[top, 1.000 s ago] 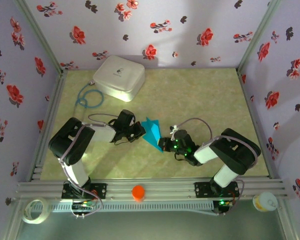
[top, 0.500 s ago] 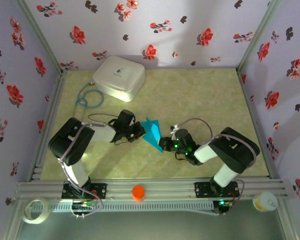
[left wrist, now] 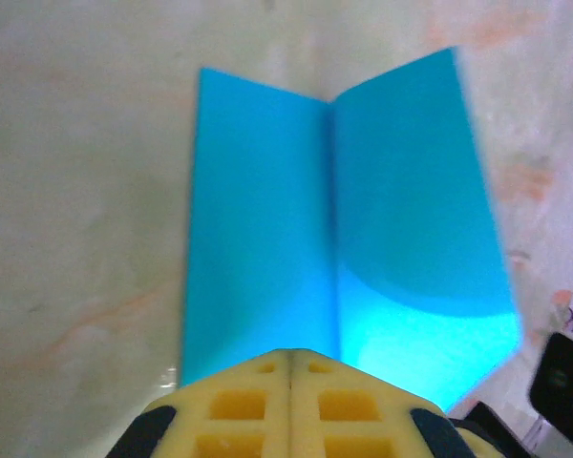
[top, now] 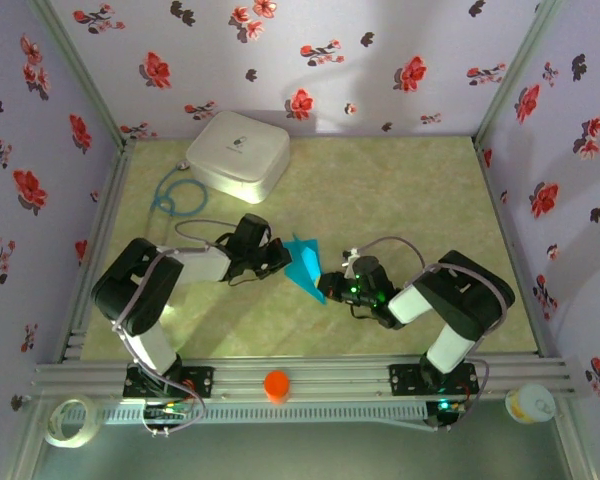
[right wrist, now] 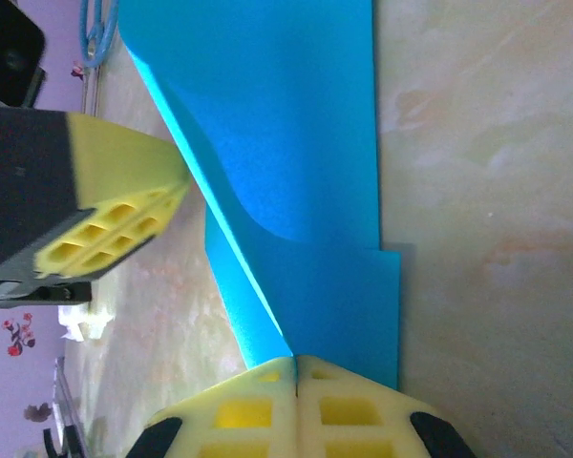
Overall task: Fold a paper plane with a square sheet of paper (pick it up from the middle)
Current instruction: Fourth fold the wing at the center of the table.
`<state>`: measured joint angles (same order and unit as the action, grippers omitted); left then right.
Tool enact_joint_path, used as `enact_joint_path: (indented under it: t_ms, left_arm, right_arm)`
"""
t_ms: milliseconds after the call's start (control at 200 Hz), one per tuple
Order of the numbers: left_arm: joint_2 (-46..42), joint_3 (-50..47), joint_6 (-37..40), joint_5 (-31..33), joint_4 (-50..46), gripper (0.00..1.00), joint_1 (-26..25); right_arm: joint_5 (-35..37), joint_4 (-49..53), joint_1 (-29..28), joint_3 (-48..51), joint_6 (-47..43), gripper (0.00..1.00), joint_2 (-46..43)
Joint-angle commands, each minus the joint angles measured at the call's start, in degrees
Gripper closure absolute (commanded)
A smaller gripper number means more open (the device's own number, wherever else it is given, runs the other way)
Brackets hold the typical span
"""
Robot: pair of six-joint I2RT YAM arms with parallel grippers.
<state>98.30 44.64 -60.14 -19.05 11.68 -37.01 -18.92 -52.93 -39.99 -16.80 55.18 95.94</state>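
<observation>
Flowered wallpaper closes in three sides of a pale, marbled green surface (top: 410, 200). A white rounded box (top: 238, 153) and a loop of blue cable (top: 175, 195) sit at the far left corner, well apart from the work. In the middle, the turquoise sheet (top: 303, 265) stands partly off the surface, bent along a lengthwise crease into a shallow V and held by the right arm alone. The left claw (top: 278, 258) has its yellow pads pressed together on nothing, close to the edge of the sheet nearest it. The right claw (top: 327, 290) is clamped on the end nearest it — closed on paper, nothing else.

That is where I'd worry. With one pinch on one thin sheet, any hard pull could tear it, most likely at the right claw's end, where the bite looks small. If the right arm moves unevenly, the paper would twist and take a crooked crease, spoiling the dart shape. A shallow edge grip could also slip free, and the sheet would flop open. The claws sit near each other too — a careless swing inward could knock them together or crush the fold.
</observation>
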Motion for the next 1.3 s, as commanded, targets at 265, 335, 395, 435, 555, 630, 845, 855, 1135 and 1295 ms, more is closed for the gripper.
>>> enact_joint_path:
  t_ms: [265,335,395,435,555,630,845,855,1135,1295]
  left_arm:
    - [2.8,3.0,2.7,-7.5,10.6,1.0,-2.2]
    - [4.0,3.9,2.7,-7.7,10.5,1.0,-2.6]
    - [5.1,4.5,2.5,-7.6,9.8,1.0,-2.8]
    - [5.7,4.7,2.4,-7.6,9.8,1.0,-2.8]
    - [7.2,5.1,2.0,-7.2,9.7,1.0,-2.9]
    - [7.6,5.1,2.0,-6.7,9.5,1.0,-2.9]
    - [9.0,5.7,2.0,-6.3,9.3,1.0,-2.9]
    - [9.1,5.7,2.0,-6.3,9.3,1.0,-2.9]
    - [10.0,6.3,2.3,-5.2,8.3,1.0,-2.9]
    - [10.6,6.6,2.4,-4.9,7.8,1.0,-2.9]
  right_arm:
    - [-1.1,-0.3,1.9,0.6,2.7,1.0,2.8]
    - [-1.2,-0.3,2.0,0.6,2.9,1.0,3.0]
    - [-1.2,-0.5,2.1,0.7,3.1,1.0,3.1]
    - [-1.2,-0.5,2.1,0.7,3.3,1.0,3.2]
    - [-1.3,-0.7,2.3,0.7,3.6,1.0,3.4]
    - [-1.5,-0.6,2.5,0.6,4.3,1.0,3.5]
    - [-2.3,-0.9,3.0,0.5,5.1,1.0,4.3]
    - [-2.3,-0.9,3.1,0.5,5.1,1.0,4.3]
    - [-3.2,-0.5,3.4,0.0,5.6,1.0,4.8]
    - [-3.6,-0.5,3.6,-0.1,5.8,1.0,5.1]
